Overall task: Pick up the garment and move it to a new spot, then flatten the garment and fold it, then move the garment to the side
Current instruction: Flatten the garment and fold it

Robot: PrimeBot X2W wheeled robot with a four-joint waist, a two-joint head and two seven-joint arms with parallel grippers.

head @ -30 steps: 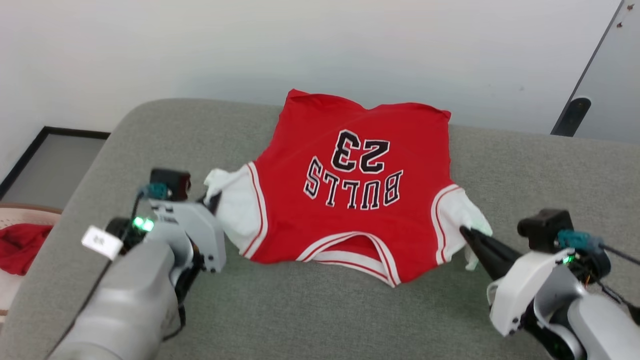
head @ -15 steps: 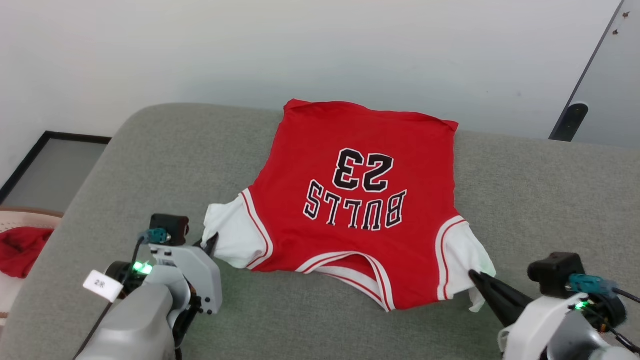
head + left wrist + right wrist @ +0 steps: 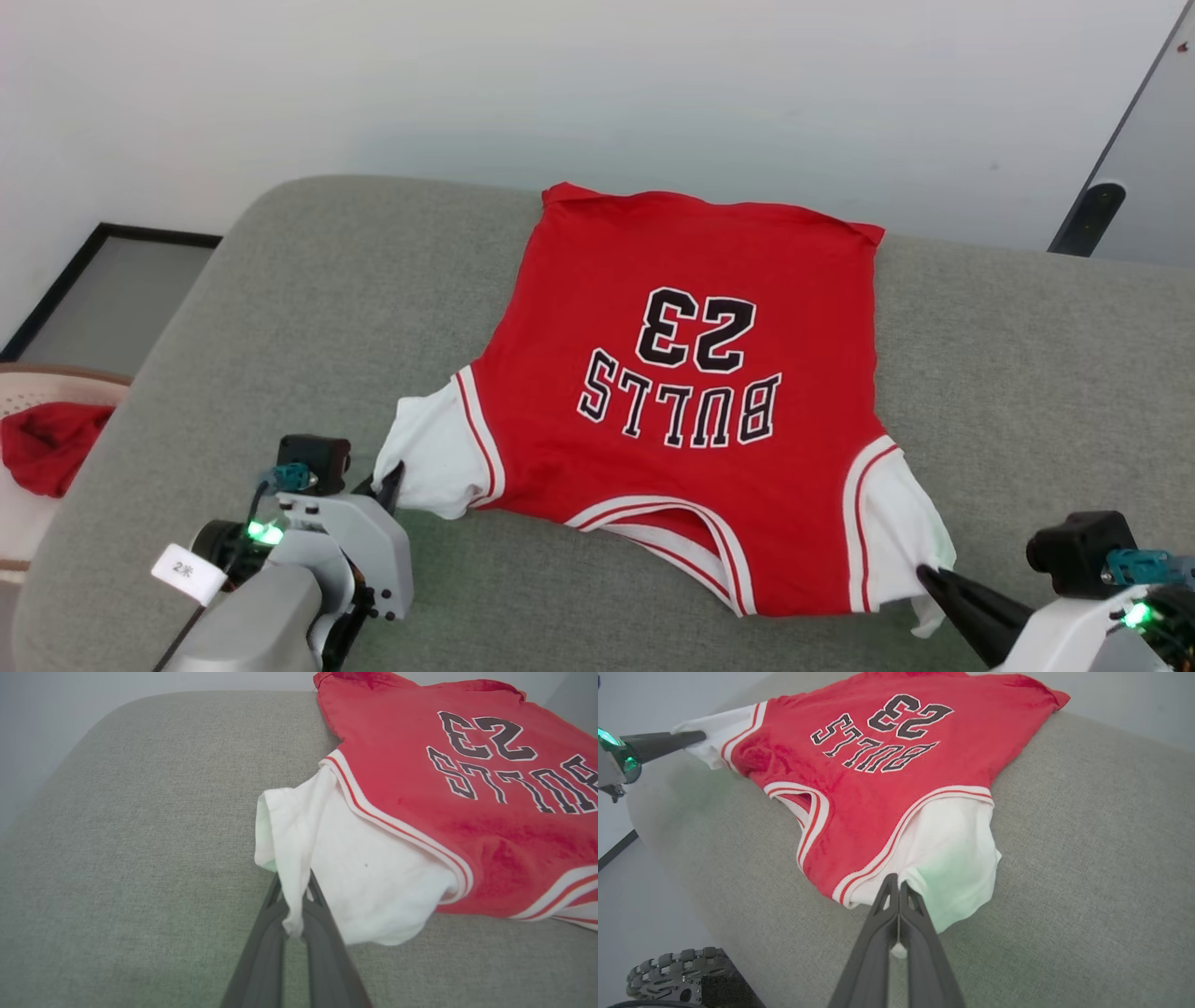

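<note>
The left claw [image 3: 392, 476] is clenched on the edge of the shirt's white sleeve [image 3: 434, 457]. In the left wrist view its two dark fingers [image 3: 322, 933] are pinched together with a fold of white cloth caught between them, and the sleeve [image 3: 355, 868] bunches up above the tips. The right claw [image 3: 929, 576] is clamped on the other white sleeve [image 3: 896, 532]. In the right wrist view its fingers [image 3: 920, 938] meet at the sleeve's hem, and a small tuft of white cloth pokes out lower down between them.

The shirt [image 3: 691, 271] hangs stretched between the two claws and lies spread on a grey cushion [image 3: 308, 308]. It is red, with white-and-red striped trim at the sleeves and collar. The black "BULLS 23" lettering [image 3: 681, 373] faces up and reads upside down from the head view. The collar [image 3: 681, 551] is at the near side, towards the robot, and the bottom hem reaches the far edge of the cushion, by the pale wall [image 3: 560, 84]. The body of the shirt is mostly flat, with light creases near the collar.

Off the cushion's left end sits a cream basket [image 3: 37, 397] holding a small red cloth [image 3: 47, 448], well apart from the shirt. The right wrist view also shows the left claw [image 3: 698, 735] at the far sleeve and a ribbed black wheel [image 3: 672, 975] down by the floor.
</note>
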